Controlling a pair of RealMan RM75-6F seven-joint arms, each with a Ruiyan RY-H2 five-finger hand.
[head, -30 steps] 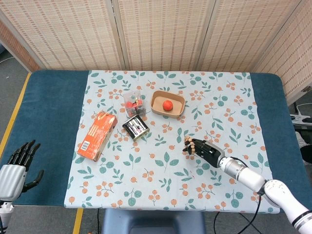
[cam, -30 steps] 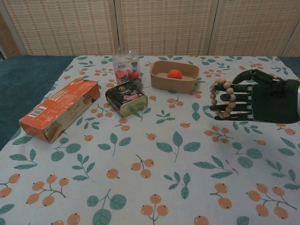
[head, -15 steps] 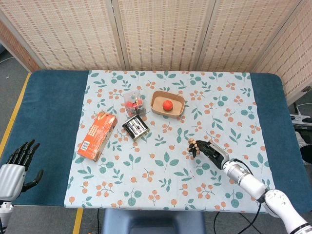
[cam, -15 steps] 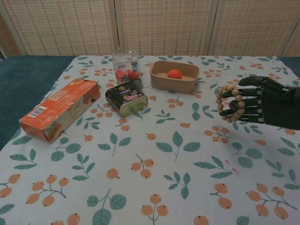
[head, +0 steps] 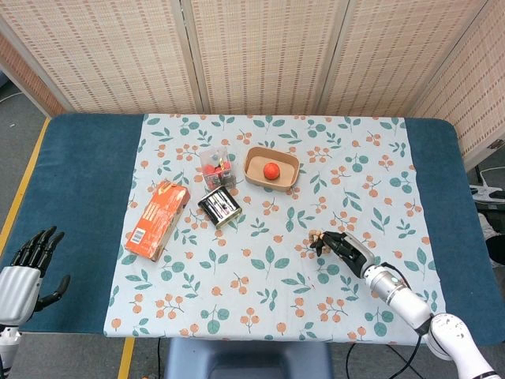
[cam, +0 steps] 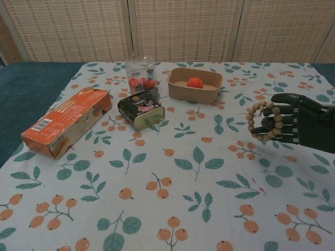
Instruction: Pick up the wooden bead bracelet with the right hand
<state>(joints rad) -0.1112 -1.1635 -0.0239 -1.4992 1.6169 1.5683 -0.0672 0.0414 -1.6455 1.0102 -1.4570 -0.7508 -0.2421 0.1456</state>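
- Overhead, from the head view: the right hand hangs above the leaf-and-berry cloth near the worktop's right front, its dark fingers curled through the wooden bead bracelet, which is off the surface and in its grasp.
- The left hand sits at the worktop's near-left edge, fingers spread and holding nothing.
- From the chest view: the bracelet is a loop of round, pale, smooth-looking beads draped over the black fingers of the right hand, not pinned by a tight fist.
- My worry: the loop only rides on the fingers, so a tilt or a slight loosening could let it slide off the tips and roll on the cloth.
- Well to the left stand a boxy orange carton, a dark tin, a clear pack and a tan tray with 1 orange ball.
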